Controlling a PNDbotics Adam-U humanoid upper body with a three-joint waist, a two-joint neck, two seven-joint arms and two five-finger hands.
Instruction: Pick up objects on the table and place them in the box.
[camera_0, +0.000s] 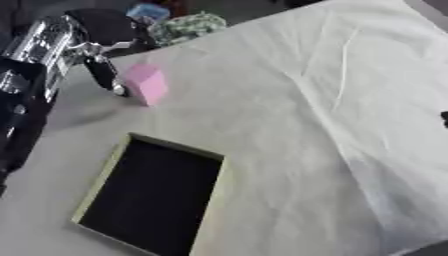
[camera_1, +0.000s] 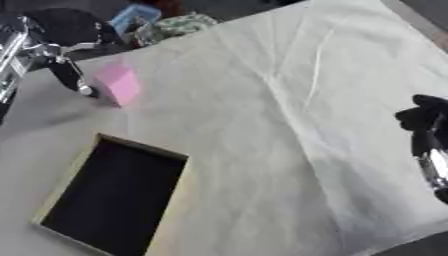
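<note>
The left hand (camera_0: 107, 75), fingers apart beside the pink block (camera_0: 146, 84), must close on it, then carry it to the box (camera_0: 98, 182); the right hand (camera_1: 429, 131) waits, fingers unclear.

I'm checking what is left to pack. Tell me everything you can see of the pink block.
The pink block is a plain, matte, box-shaped piece, standing upright on the white cloth, beyond the far end of the dark open box. It is not yet in the box. The left hand is right beside its left face, one dark finger reaching down there; whether they touch cannot be told.
</note>
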